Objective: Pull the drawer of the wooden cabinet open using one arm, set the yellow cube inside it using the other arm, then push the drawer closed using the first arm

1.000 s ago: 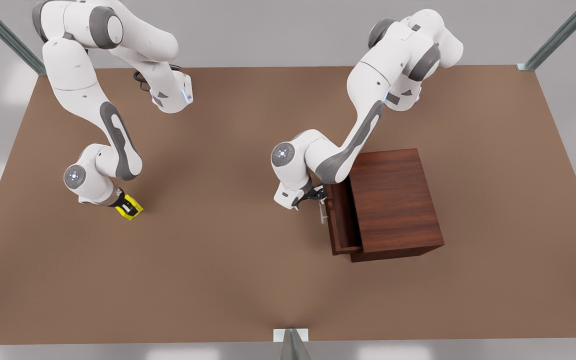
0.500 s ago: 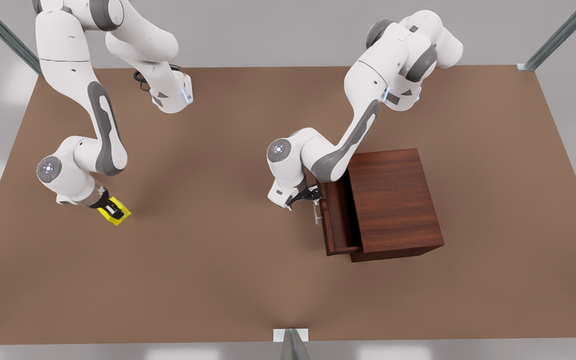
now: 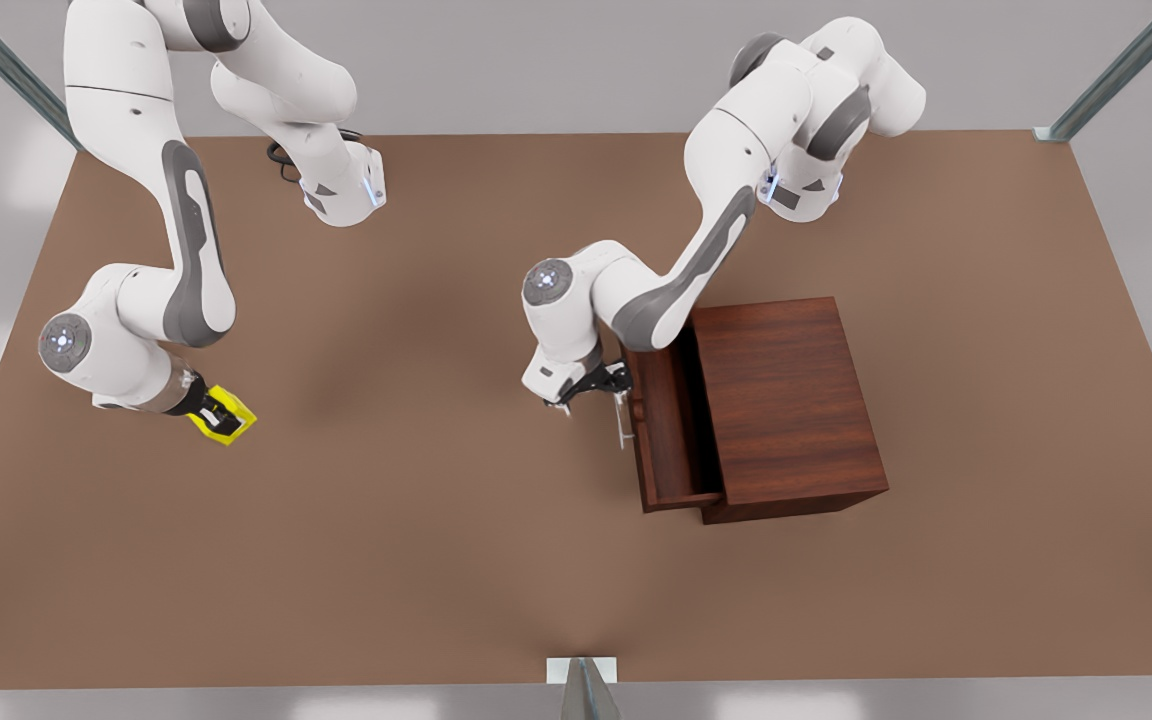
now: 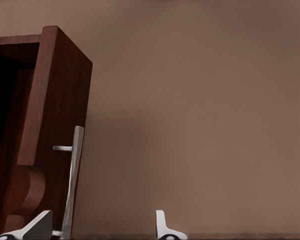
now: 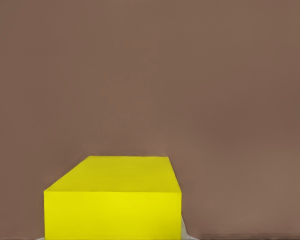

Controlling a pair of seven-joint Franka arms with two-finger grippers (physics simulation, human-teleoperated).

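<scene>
drawer [image 3: 671,432] first: you have it further out of the cabinet [image 3: 786,400] than half a second ago, its front panel and silver handle [image 3: 620,418] shifted toward the front view's left, its dark inside showing more. your left gripper [image 3: 604,388] is at the handle's upper end; in the left wrist view the bar [image 4: 73,180] runs between the two spread fingertips [image 4: 162,227], closer to one of them, and you cannot tell if they press it. your right gripper [image 3: 208,408] is clamped on the yellow cube [image 3: 223,414], held over the brown table [image 3: 436,560] at the front view's left, well apart from the cabinet. that arm's wrist has swung further left since a second ago, the cube with it.
</scene>
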